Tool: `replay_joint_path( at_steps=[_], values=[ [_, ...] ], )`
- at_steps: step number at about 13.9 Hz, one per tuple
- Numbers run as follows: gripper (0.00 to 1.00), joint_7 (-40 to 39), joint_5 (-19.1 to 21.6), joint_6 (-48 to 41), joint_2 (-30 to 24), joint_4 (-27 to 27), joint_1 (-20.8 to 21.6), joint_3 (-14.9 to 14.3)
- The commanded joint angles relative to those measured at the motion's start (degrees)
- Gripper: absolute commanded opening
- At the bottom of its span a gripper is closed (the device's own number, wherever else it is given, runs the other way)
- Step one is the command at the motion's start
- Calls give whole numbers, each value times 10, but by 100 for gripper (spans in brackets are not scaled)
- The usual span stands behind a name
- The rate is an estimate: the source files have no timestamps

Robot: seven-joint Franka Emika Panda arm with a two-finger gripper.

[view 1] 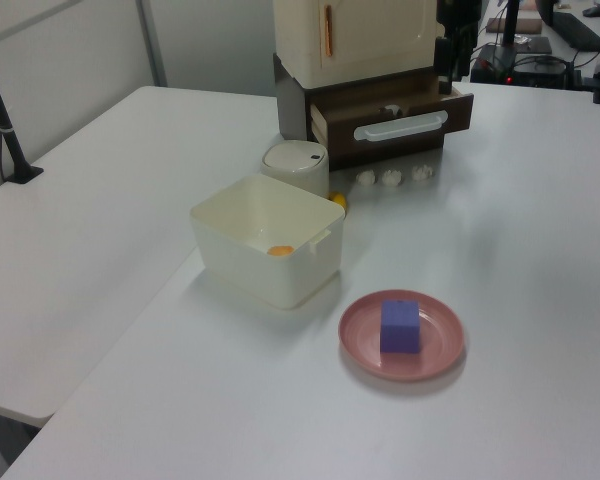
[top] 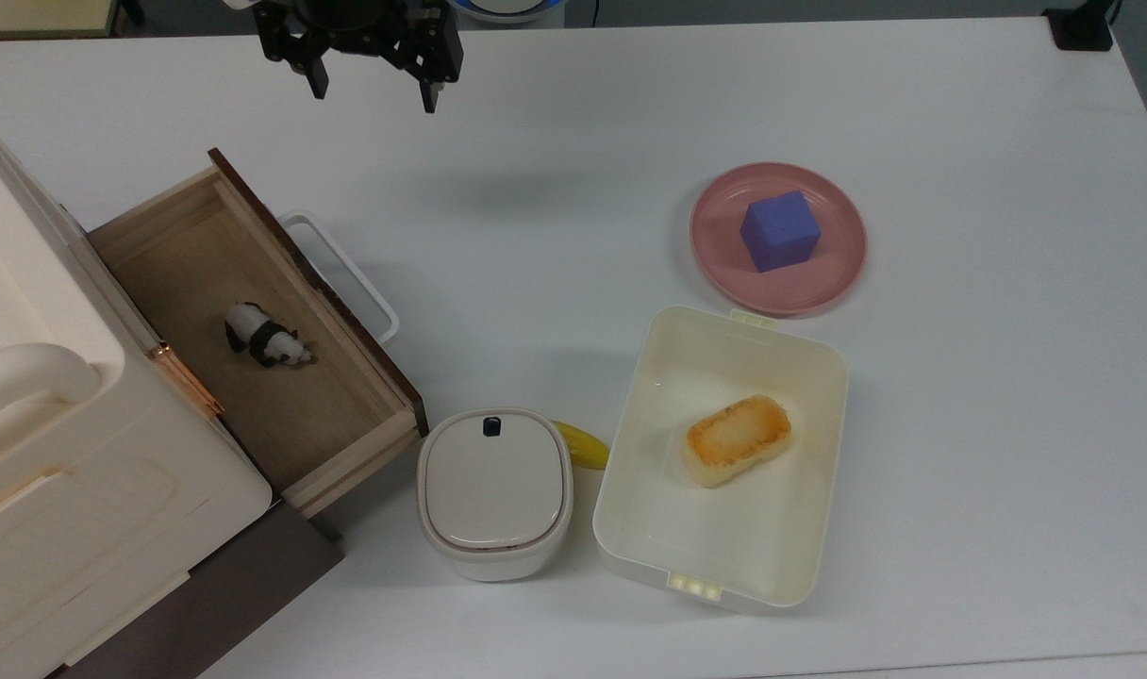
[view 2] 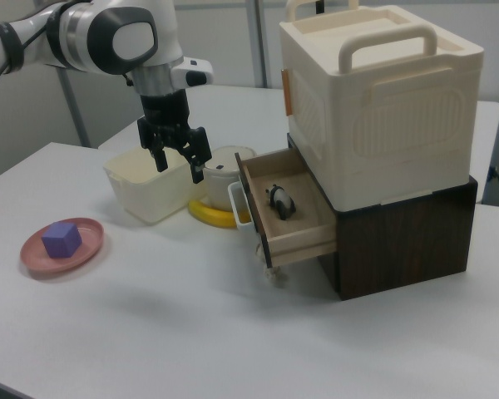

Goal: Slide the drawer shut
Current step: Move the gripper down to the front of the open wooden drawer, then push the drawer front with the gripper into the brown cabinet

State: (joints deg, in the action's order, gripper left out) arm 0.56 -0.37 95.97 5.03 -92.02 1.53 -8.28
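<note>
Table point(top: 960, 396) is plain white under the pulled-out drawer point(top: 253, 330); gripper point(top: 374, 92) hangs above, fingers spread, holding nothing.

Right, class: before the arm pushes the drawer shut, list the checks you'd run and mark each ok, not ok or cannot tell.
1. Light-wood drawer with dark brown front open, needs closing: ok.
2. Small black-and-white panda figure lies fully inside, below the rim: ok.
3. White loop handle has bare table in front: ok.
4. Black two-finger end effector open, holding nothing: ok.
5. End effector lined up with the drawer front: not ok, it hangs off towards the top view's top edge.
6. Small white lidded bin clear of the drawer corner: cannot tell.
</note>
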Motion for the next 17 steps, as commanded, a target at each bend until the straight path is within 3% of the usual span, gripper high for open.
replay_joint_path(
  at_steps=[1, 2, 3, 5, 7, 10, 14, 17],
  values=[
    [100, -14, 9, -3, -2, 3, -7, 6],
    [99, -14, 11, -3, -1, 3, -7, 6],
    [84, -6, 13, -3, 2, 3, -6, 7],
    [46, 48, 44, 1, 9, -6, -6, 7],
    [28, 135, 51, 10, 18, -15, -4, 8],
    [23, 295, 51, 75, 48, -33, 0, 8],
    [23, 345, 37, 165, 88, -31, -4, 7],
    [23, 378, -19, 225, 121, -28, -5, 7]
  ],
)
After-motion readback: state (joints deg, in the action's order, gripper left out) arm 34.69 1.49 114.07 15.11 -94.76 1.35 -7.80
